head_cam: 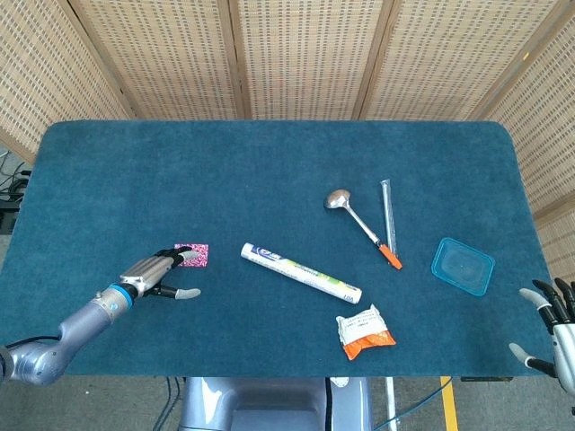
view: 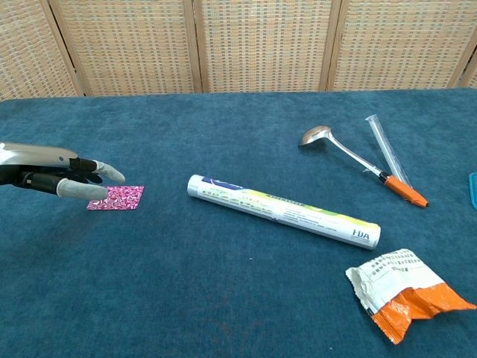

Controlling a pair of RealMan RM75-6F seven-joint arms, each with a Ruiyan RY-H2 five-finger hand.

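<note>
My left hand hovers low over the blue cloth, fingers stretched out and apart, their tips over the left edge of a small pink patterned square. The thumb points out beside the square's near edge. Nothing is held; whether the fingers touch the square I cannot tell. My right hand shows at the table's lower right corner, fingers spread, holding nothing. It lies outside the chest view.
A white tube lies diagonally mid-table. Near it are a white and orange packet, a metal spoon, a clear plastic tube and a blue tray.
</note>
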